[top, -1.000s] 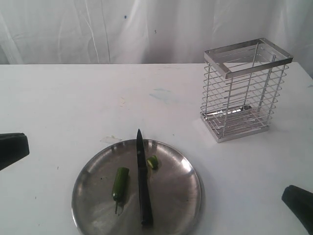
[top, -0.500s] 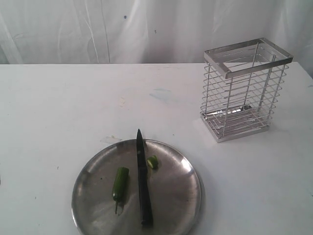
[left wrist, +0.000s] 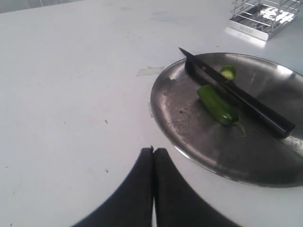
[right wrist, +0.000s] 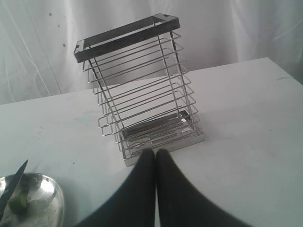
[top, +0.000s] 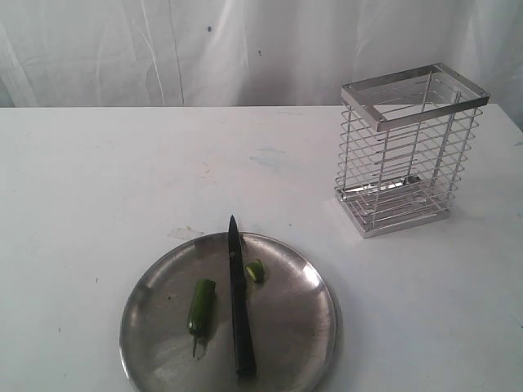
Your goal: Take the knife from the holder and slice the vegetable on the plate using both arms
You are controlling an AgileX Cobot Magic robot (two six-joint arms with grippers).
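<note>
A white table [top: 122, 180] stands before a creased white curtain [top: 163, 49], evenly lit.

Bright even light, soft shadows, glare on plate [top: 315, 327], wrist views slightly soft

We see a white table [top: 122, 180] — faintly smudged and speckled — backed by a white draped cloth [top: 163, 49] with small dark spots.
</note>
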